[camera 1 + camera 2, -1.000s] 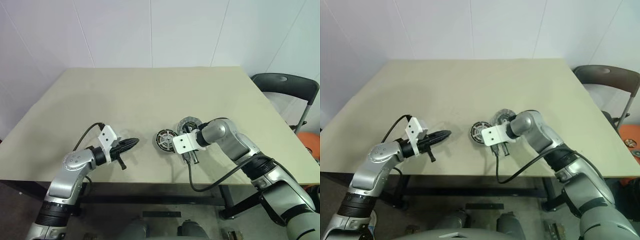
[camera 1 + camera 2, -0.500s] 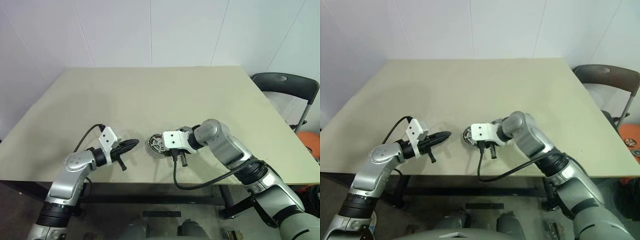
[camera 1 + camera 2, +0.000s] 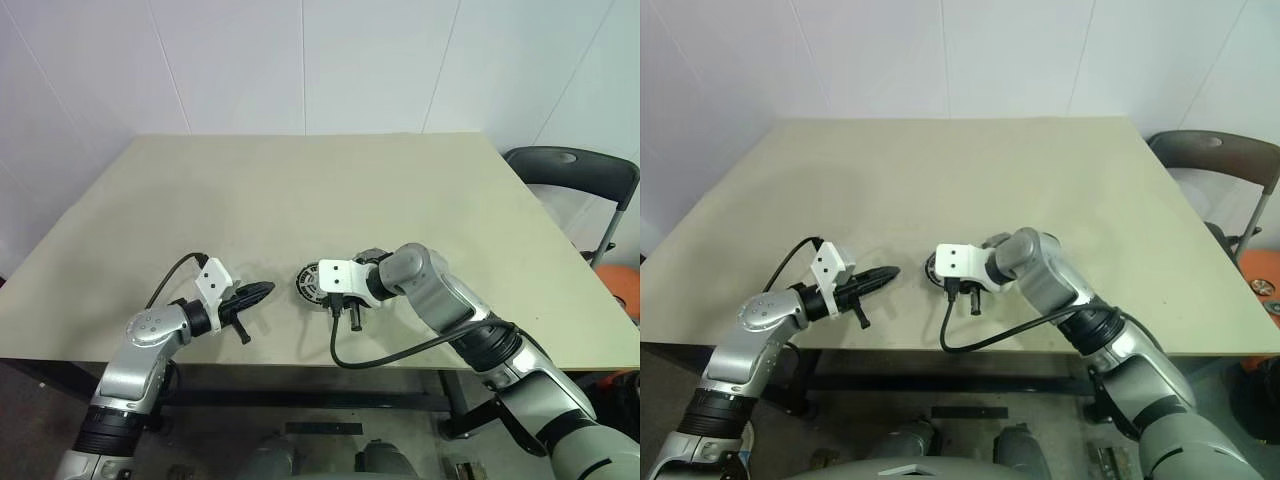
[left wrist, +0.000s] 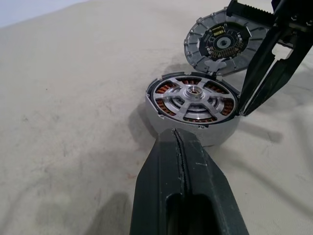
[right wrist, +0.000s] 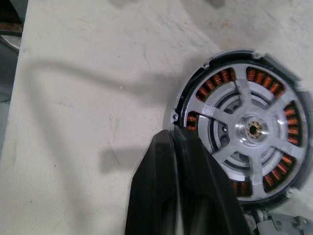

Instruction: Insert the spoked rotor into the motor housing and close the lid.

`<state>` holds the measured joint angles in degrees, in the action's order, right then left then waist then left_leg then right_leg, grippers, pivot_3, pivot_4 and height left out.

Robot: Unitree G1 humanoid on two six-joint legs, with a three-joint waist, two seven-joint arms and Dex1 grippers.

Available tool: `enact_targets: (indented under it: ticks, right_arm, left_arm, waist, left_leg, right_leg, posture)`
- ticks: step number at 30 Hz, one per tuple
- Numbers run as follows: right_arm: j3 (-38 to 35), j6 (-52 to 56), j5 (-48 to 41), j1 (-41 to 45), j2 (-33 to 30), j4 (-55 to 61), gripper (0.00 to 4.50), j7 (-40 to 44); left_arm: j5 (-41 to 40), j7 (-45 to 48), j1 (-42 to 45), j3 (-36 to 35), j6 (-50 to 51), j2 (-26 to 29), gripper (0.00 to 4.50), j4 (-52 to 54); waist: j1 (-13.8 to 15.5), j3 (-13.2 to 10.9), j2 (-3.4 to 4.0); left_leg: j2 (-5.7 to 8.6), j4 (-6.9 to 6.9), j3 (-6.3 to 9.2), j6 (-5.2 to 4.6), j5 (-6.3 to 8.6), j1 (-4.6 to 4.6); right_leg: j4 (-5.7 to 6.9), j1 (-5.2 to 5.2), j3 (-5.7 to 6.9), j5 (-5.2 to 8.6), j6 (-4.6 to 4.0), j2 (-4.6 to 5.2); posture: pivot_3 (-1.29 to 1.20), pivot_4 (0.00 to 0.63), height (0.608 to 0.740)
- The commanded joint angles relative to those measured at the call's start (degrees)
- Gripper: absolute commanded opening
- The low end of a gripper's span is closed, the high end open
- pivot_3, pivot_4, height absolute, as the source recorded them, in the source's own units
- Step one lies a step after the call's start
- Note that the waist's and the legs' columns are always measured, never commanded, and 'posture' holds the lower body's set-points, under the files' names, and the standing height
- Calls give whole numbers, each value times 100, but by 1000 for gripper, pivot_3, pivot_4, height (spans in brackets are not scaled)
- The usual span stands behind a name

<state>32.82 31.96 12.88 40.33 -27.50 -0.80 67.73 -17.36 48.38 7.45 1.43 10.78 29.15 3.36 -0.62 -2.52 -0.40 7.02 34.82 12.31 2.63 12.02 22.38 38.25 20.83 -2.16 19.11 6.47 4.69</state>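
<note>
The motor housing lies flat near the table's front edge, its copper coils showing. The spoked rotor sits inside it, silver spokes over the coils. The lid stands tilted against the housing's far rim, its grey face with the dark centre turned toward the housing. My right gripper points down at the housing's right rim, fingers together, tips at the rim and holding nothing. My left gripper hovers level just left of the housing, shut and empty, aimed at it.
The beige table stretches wide behind the parts. A dark chair stands off its right side, with an orange object below it. My right arm's black cable loops over the table's front edge.
My right hand swung left and rolled, coming from beside the lid to the housing's right rim. The housing sits slightly further left. My left arm stayed still.
</note>
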Motion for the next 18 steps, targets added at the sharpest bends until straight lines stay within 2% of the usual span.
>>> enact_targets:
  ticks: [1,3,10,15,18]
  right_arm:
    - [-228,-116,-92,295,24,-55,1342,-107]
    - [-351,-73,-244,425,70,-111,1981,-80]
    - [-994,356,-976,810,353,-312,1981,-131]
    - [-1614,303,-1168,1303,748,-1029,1981,-972]
    - [-1742,-101,-937,1598,722,-1693,1981,-1590]
  left_arm:
    - [-13,-14,67,-55,-56,8,0,132]
    - [-22,-23,79,-48,-20,8,0,162]
    - [-37,-15,110,-38,35,10,0,186]
    - [-30,-7,144,-36,45,-2,0,142]
    - [-21,-7,162,-33,49,-15,0,124]
  waist:
    - [-7,0,0]
    - [-33,0,0]
    - [-19,1,-1]
    - [-23,0,0]
    - [-16,0,0]
  left_leg:
    - [0,-1,-1,0,0,0]
    - [-2,-3,-2,0,0,0]
    - [-2,-8,-4,0,0,0]
    - [-2,-7,-6,0,0,-1]
    - [-2,-9,-10,1,-1,-1]
  right_leg:
    - [0,0,0,0,0,0]
    - [1,3,-2,0,0,-1]
    - [0,7,-6,0,0,-1]
    - [6,9,-9,-1,0,-2]
    - [8,13,-13,-1,-1,-3]
  posture:
    - [0,0,740]
    - [0,0,740]
    - [0,0,740]
    - [0,0,740]
    - [0,0,740]
